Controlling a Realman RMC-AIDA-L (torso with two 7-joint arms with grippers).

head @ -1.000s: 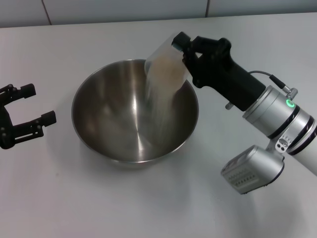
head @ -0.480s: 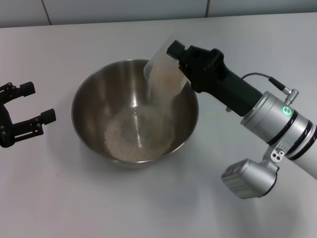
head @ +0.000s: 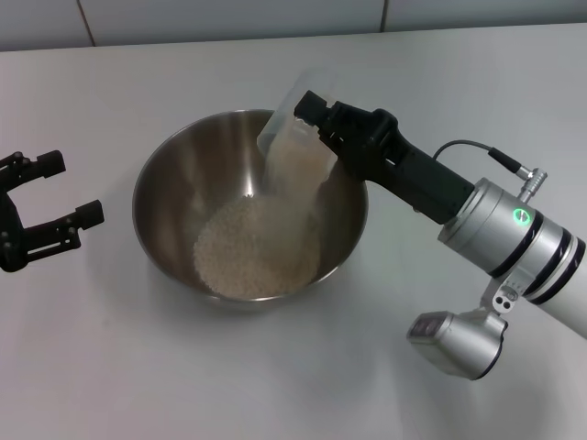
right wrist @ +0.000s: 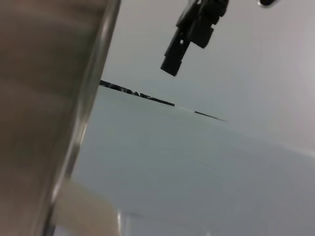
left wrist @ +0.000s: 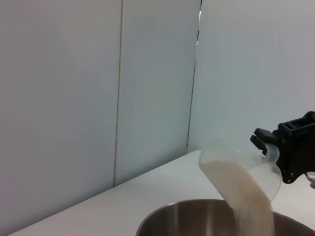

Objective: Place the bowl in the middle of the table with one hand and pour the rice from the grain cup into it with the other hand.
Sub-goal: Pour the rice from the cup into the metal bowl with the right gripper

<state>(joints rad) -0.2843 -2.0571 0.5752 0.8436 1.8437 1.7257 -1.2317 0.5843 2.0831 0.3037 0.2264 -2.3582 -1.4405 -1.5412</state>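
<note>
Bowl (head: 250,206) placed mid-tabletop, cup (head: 295,137) held tilted by right gripper (head: 316,124), rice (head: 254,246) mostly poured, left gripper (head: 55,197) parked wide

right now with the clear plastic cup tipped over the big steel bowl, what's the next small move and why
Probably hold the tilt, or tip slightly further. The right gripper holds the clear plastic grain cup tipped over the large steel bowl; rice is streaming onto the heap inside, and pale grains show in the cup. The left gripper sits open beside the bowl, apart from it.
</note>
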